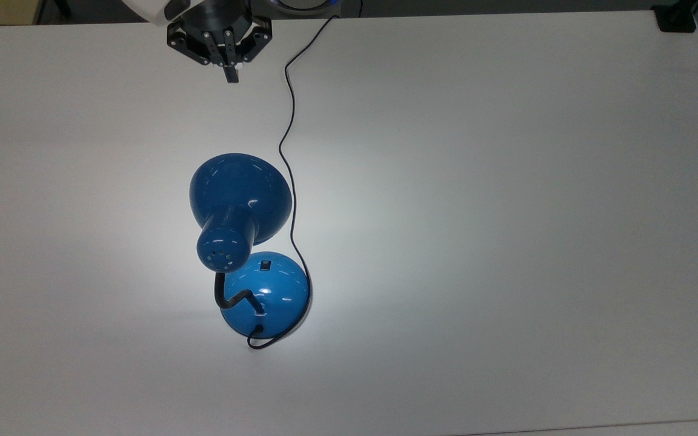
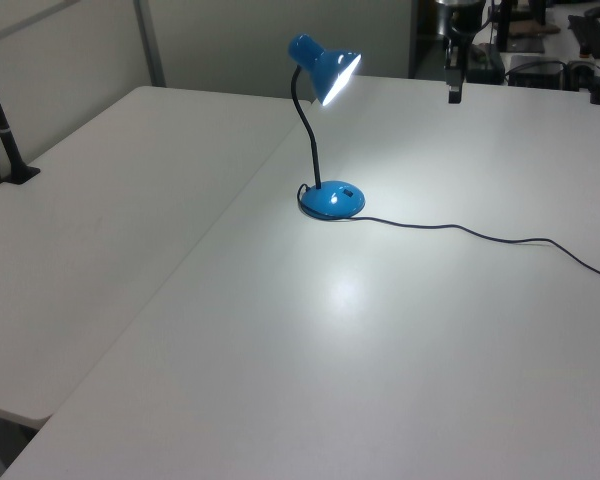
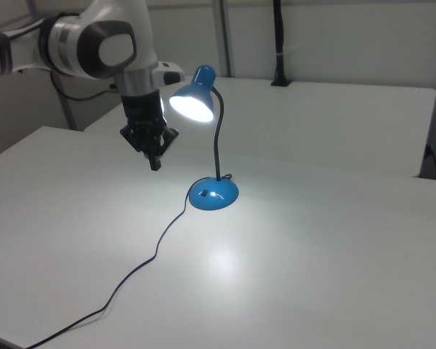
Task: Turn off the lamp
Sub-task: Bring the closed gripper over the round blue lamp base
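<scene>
Lamp [image 1: 241,206] lit, mid-counter [image 1: 506,181]. End effector [image 1: 231,75] fingers pressed together, high near the far counter edge, well apart from lamp. Advice: descend beside the shade, press the closed tip squarely on the black switch [image 1: 265,264], clear of the cord [image 1: 286,121]

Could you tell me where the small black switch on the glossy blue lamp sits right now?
The small black switch sits on the round blue domed base, on the side facing the bell-shaped shade in the top view, just left of the thin black cord.
</scene>
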Robot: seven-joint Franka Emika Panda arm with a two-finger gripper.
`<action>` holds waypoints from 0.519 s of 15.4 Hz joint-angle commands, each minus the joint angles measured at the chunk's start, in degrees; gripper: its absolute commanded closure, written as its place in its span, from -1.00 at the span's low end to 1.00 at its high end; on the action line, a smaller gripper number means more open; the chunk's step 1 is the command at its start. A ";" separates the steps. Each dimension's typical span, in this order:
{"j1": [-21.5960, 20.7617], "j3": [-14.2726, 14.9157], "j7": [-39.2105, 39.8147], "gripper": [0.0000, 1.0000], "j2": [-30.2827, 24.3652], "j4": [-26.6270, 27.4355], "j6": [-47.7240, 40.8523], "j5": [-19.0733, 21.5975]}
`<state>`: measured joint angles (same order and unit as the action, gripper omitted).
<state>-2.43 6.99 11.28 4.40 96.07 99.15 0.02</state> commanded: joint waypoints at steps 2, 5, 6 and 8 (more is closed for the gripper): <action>-0.38 0.48 2.43 1.00 4.64 2.19 12.44 1.03; -0.73 0.40 1.47 1.00 8.24 2.90 20.89 1.03; -0.99 0.48 0.85 1.00 9.73 2.72 23.18 1.03; -1.61 0.48 -1.60 1.00 12.37 2.63 28.53 0.95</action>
<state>-2.69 6.97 11.89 13.89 98.47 121.00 0.09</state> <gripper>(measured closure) 0.991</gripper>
